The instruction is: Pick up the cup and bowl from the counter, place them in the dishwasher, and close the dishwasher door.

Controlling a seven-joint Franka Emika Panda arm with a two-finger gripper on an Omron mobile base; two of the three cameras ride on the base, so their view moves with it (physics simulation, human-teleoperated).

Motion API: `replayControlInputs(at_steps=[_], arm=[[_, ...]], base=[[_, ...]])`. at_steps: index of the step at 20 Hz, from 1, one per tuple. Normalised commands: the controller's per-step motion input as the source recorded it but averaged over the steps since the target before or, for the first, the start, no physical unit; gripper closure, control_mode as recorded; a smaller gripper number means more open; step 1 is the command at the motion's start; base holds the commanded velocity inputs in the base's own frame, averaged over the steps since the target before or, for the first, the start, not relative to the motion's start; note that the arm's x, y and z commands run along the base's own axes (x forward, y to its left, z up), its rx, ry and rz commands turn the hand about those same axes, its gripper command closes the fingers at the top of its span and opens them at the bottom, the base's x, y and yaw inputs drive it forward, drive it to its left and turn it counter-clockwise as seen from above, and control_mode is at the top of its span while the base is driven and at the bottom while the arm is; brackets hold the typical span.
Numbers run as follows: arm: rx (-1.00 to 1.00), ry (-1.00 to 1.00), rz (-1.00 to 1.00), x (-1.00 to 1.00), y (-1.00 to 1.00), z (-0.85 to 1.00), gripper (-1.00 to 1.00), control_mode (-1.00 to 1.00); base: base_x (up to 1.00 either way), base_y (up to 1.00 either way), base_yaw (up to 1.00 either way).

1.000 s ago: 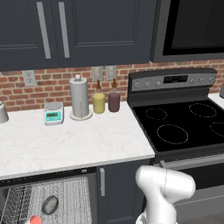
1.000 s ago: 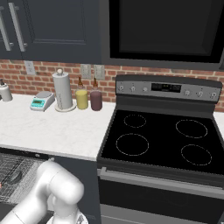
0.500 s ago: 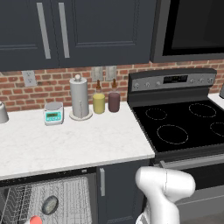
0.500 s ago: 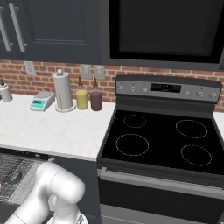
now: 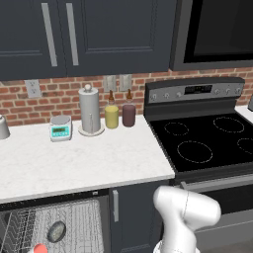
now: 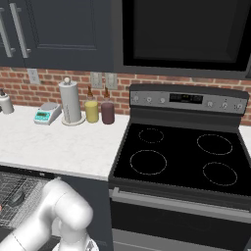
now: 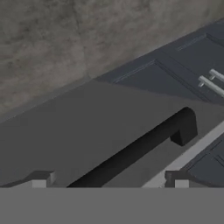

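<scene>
Since nothing in either base view has shifted over the last second, I log cup [image 5: 39, 249] and bowl [image 5: 56, 231] lying in the dishwasher rack [image 5: 81, 220], fingers [image 7: 41, 180] spread wide and empty astride the bar handle [image 7: 140, 148] of the dishwasher door [image 7: 87, 118], closing not yet begun.

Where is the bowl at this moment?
The bowl lies in the dishwasher's wire rack, low on the left of the left base view, below the counter edge, with the cup just beside it.
</scene>
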Motion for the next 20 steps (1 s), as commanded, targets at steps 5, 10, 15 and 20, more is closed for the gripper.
replayControlInputs(at_steps=[5,10,15,20], arm=[[0.00,-0.08,0.01,-0.17,0.00,-0.95,-1.00,-1.00],[0.00,-0.01,-0.01,-0.15,-0.36,-1.00,-1.00,-1.00],[0.00,0.00,-0.07,-0.23,-0.50,-1.00,-1.00,-1.00],[0.00,-0.13,-0.07,-0.01,-0.48,-1.00,-1.00,-1.00]], base=[[0.00,0.00,0.00],[0.00,0.00,0.00],[0.00,0.00,0.00],[0.00,0.00,0.00]])
